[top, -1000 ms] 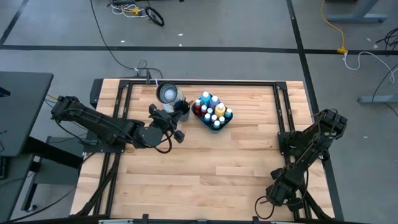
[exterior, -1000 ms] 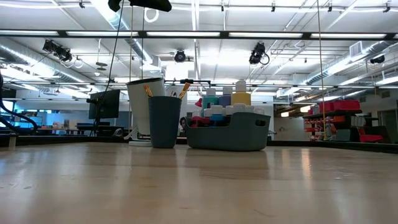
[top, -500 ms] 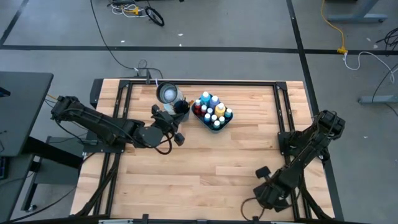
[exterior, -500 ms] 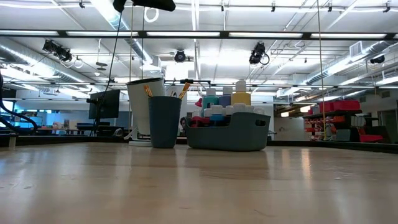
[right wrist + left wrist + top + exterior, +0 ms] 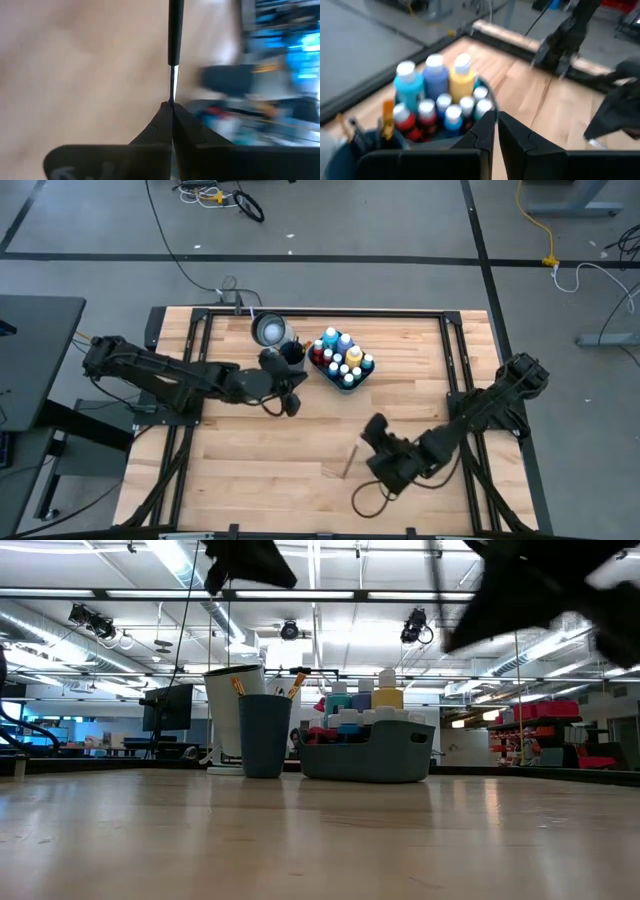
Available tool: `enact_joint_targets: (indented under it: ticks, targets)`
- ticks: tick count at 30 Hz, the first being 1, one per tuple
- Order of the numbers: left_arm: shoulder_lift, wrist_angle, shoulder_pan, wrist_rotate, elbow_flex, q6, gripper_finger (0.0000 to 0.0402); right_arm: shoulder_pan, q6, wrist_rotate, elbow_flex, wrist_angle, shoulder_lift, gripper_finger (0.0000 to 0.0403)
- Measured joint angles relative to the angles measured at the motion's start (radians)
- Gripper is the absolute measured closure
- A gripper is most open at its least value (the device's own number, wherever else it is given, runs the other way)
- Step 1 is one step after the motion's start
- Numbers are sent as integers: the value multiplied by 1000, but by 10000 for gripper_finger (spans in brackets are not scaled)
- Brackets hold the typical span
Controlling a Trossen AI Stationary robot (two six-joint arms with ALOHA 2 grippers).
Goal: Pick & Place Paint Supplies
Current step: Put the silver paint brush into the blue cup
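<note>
— Where are your tools right now?

— My left tool [image 5: 280, 372] is up over the back of the worktop [image 5: 300, 480], just beside the dark blue cup [image 5: 264, 735]. Its two fingers [image 5: 482, 131] are narrow, almost together. I see nothing between them.

— And your right one?

— My right tool [image 5: 372, 430] is out over the middle of the worktop, well apart from the cup. It is squeezed tight on a thin brush [image 5: 173, 30]. The brush has a dark handle and a shiny metal part, and it sticks straight out past my fingertips.

— What is that pale stick [image 5: 349, 462] near it?

— It shows just beside my right tool from above. I cannot tell if it is the same brush.

— Where are the paints?

— The little paint bottles [image 5: 340, 355] stand packed together in the teal tray [image 5: 365, 755]. They have pale caps — I see blue, red, yellow and teal ones. The tray sits just beside the cup.

— Anything in the cup?

— Yes, some brush handles [image 5: 297, 683] poke out of the top. A white tub [image 5: 225, 705] stands behind it.
</note>
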Motion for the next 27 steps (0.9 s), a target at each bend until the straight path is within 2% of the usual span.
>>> enact_joint_targets:
  ticks: [5,8,11,13,15,20,27]
  targets:
    - [27,-68,87,157,-3,-75,350,-80,-360,185,0,205,0,403]
    - [51,-26,142,300,0,-119,321,-118,-554,200,0,290,0,403]
    - [80,58,190,511,3,-192,293,-147,-700,207,0,369,-1,403]
    - [86,57,218,649,-3,-239,278,-171,-796,220,0,433,-1,403]
    - [119,122,229,738,6,-278,268,-192,-880,219,1,479,-2,403]
    - [169,114,236,804,-1,-314,255,-254,-1056,188,-1,620,-2,403]
    - [208,167,237,803,3,-313,257,-323,-1136,161,1,712,-2,403]
